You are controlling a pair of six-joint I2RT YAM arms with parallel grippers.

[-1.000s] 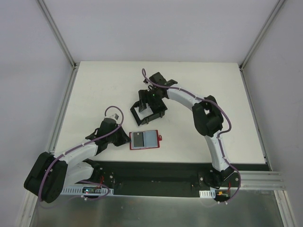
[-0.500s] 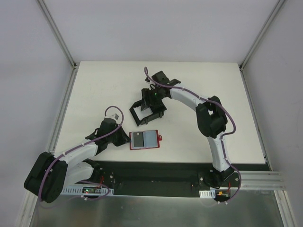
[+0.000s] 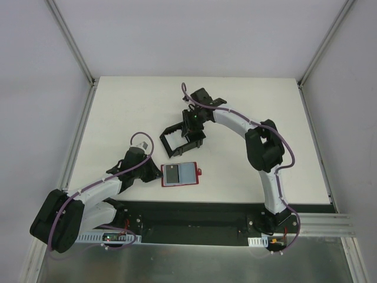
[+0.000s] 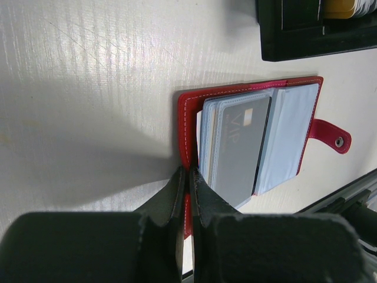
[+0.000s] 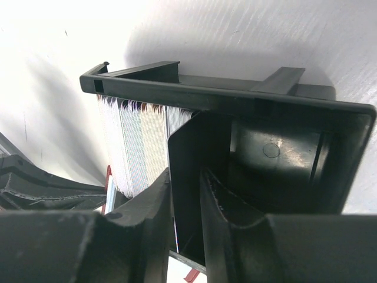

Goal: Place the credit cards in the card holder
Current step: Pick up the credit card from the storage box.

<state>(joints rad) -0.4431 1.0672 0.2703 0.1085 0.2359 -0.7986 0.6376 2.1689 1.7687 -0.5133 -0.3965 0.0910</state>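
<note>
The red card holder [image 3: 187, 173] lies open near the front edge, and a grey card [image 4: 241, 147] sits in its pale sleeves. My left gripper [image 4: 189, 174] is shut on the holder's red left edge [image 4: 187, 112]; from above, the left gripper [image 3: 156, 171] shows beside the holder. My right gripper [image 3: 191, 134] reaches into the black box [image 3: 171, 144]. A stack of credit cards [image 5: 138, 147] stands on edge in the box. One dark card [image 5: 194, 147] stands between the right gripper's [image 5: 185, 174] narrowed jaws, with a gap still showing.
The black open-sided box [image 5: 235, 100] sits mid-table just behind the holder. Its corner [image 4: 294, 41] shows in the left wrist view with a yellow card [image 4: 347, 7] inside. White walls and metal rails edge the table.
The right gripper's jaws have narrowed around a card inside the box, and the box has shifted slightly. The left gripper and the card holder have not moved.
</note>
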